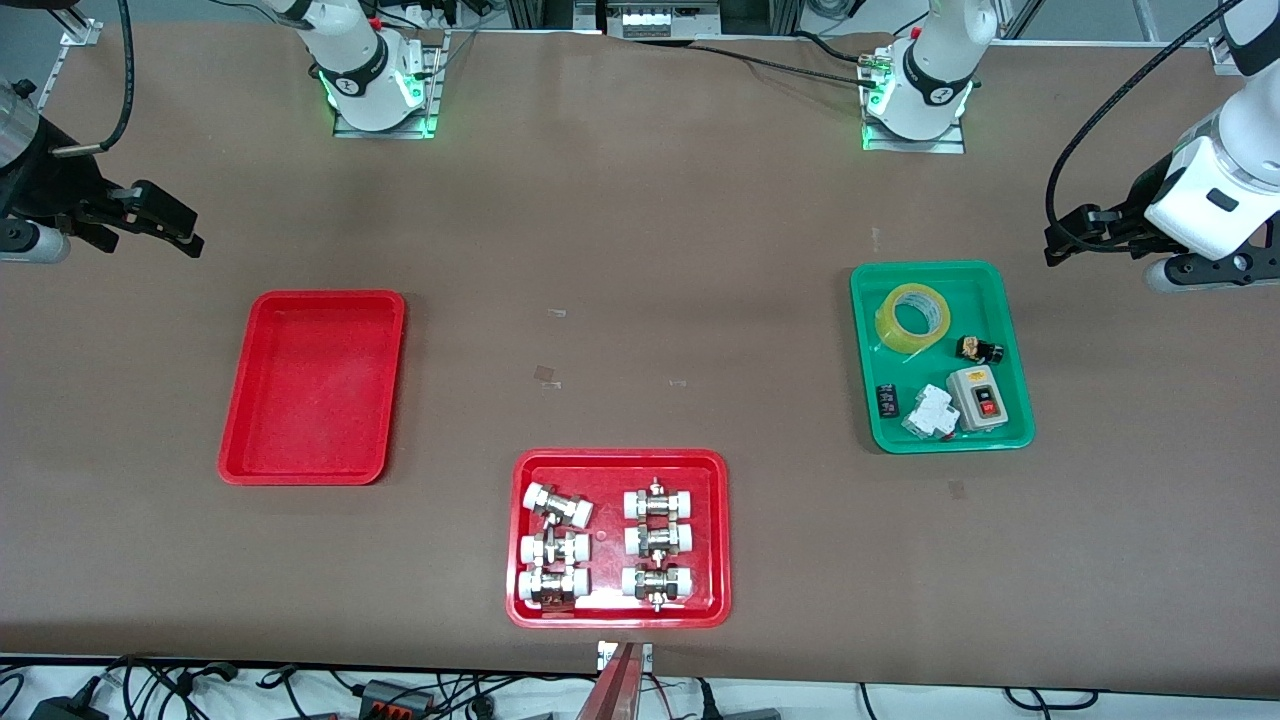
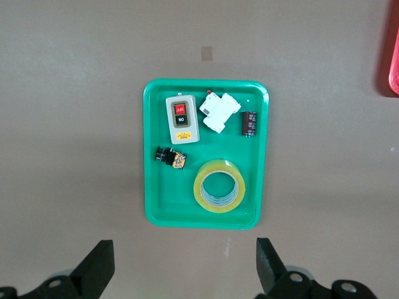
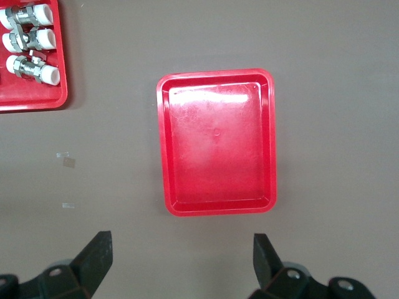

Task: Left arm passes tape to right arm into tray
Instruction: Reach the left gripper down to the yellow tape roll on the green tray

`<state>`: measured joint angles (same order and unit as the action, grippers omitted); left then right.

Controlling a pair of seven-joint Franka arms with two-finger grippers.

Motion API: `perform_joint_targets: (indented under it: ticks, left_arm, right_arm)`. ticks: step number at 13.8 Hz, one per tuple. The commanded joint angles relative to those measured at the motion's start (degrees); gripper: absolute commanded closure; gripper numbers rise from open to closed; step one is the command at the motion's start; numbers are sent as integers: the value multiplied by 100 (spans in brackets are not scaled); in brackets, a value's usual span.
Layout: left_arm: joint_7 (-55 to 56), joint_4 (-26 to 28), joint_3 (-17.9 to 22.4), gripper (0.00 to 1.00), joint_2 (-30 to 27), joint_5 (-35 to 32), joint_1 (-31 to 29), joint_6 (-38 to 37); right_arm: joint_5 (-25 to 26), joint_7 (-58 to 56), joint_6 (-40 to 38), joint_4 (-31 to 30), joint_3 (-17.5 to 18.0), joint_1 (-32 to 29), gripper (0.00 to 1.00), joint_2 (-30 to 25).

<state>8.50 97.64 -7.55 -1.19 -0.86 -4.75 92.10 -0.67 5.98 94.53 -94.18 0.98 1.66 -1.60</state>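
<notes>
The yellow tape roll (image 1: 893, 330) lies flat in the green tray (image 1: 940, 277), at its corner nearest the robots' bases; it also shows in the left wrist view (image 2: 201, 187). My left gripper (image 1: 1068, 235) hangs open and empty over bare table beside the green tray, at the left arm's end; its jaws (image 2: 184, 244) stand wide apart. The plain red tray (image 1: 312, 387) is empty and shows in the right wrist view (image 3: 215, 140). My right gripper (image 1: 190, 230) is open and empty (image 3: 181, 237), over bare table at the right arm's end.
The green tray also holds a grey switch box (image 1: 978, 398), a white breaker (image 1: 930, 411) and two small black parts. A red tray of pipe fittings (image 1: 618, 458) sits near the table's front edge, between the other two trays.
</notes>
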Motion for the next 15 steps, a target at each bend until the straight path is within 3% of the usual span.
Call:
perform_joint_targets:
  ticks: [1,9,12,15]
  left_arm:
    - [-85,115,-80,0,-110,51,-114,80]
    - [-191,237,-80,0,162,33,-131,186]
    - [-200,1034,-71,0,163,33,-201,631]
    - [-191,2185,-80,0,398,24,-202,1946]
  right_arm:
    - [111,-27,83,-40,34,10,0,-60]
    - [173,34,21,-4,69,10,0,-16]
    - [173,43,13,-13,78,19,0,-16]
    - [173,52,21,-13,78,19,0,-16]
